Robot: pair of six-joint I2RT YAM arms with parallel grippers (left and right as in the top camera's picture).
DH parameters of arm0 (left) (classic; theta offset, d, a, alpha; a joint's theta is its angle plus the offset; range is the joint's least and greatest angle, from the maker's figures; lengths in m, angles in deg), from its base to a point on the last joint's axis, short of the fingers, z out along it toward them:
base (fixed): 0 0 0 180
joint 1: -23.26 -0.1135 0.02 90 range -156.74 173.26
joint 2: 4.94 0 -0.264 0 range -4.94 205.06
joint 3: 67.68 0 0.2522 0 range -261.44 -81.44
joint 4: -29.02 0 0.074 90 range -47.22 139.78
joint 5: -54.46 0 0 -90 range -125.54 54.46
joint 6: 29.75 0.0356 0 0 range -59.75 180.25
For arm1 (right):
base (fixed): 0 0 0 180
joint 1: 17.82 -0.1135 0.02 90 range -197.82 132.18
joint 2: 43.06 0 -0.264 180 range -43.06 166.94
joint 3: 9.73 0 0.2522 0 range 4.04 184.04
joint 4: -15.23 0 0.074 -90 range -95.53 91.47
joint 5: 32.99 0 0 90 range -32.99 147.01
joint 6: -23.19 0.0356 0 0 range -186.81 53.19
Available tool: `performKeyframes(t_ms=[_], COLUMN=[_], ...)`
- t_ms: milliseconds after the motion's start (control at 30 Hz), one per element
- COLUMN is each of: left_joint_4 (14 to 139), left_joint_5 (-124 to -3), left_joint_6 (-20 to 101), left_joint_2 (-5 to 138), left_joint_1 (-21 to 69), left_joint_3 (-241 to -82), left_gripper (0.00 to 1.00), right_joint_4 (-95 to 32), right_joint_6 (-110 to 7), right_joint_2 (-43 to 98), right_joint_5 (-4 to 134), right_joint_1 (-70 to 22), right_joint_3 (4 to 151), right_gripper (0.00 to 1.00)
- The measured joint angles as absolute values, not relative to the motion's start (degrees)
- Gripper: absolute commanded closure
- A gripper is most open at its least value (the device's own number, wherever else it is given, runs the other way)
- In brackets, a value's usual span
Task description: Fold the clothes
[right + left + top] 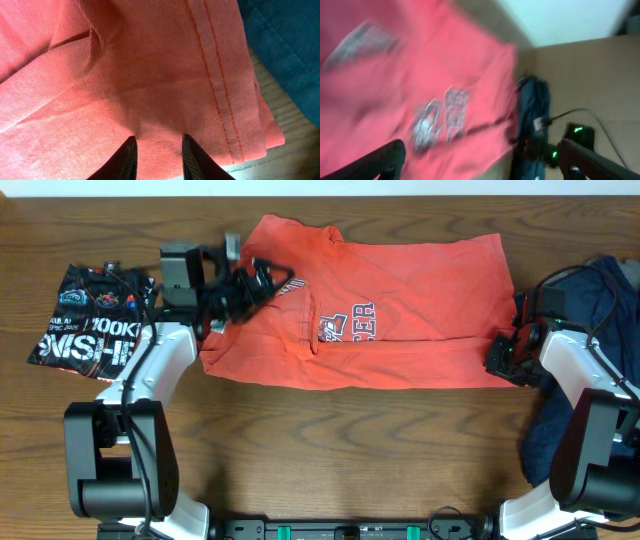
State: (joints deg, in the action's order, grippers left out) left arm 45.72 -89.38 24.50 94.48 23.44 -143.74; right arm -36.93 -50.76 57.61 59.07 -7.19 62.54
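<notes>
right fingers rest part open at coral T-shirt hem (likely anchoring it for the fold) | left fingers apart over its opposite end, holding nothing

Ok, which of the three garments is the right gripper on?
The red T-shirt in the middle, with chest lettering. The right gripper sits on its cloth by the stitched hem; the plain navy garment lies beside it, the black tee far left.

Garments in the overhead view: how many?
3. Coral-red T-shirt spread in the centre; black graphic tee flat at far left; navy garment bunched at far right, reaching the frame edge. Others could be hidden underneath.
</notes>
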Motion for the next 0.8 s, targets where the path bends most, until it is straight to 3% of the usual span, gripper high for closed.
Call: performKeyframes(t_ms=[167,267,533,800], left_joint_4=[65.57,70.92,77.5,73.61], left_joint_5=[-80.14,-72.18,-53.26,-42.96], left_joint_6=[31.23,33.4,38.86,39.76], left_joint_2=[94.5,94.5,94.5,94.5], left_joint_1=[21.32,19.99,18.85,18.85], left_joint_3=[-143.43,-143.39,-143.37,-142.28], left_gripper=[0.02,0.02,0.02,0.0], right_joint_4=[-37.04,-37.04,-37.17,-37.6], right_joint_6=[-50.76,-50.76,-50.76,-50.76], right_joint_2=[57.61,57.61,57.61,57.61], right_joint_5=[59.05,59.05,59.05,59.05], right_joint_1=[-7.19,-7.19,-7.19,-7.19], right_joint_3=[62.51,62.51,62.51,62.51], right_gripper=[0.71,0.71,0.71,0.71])
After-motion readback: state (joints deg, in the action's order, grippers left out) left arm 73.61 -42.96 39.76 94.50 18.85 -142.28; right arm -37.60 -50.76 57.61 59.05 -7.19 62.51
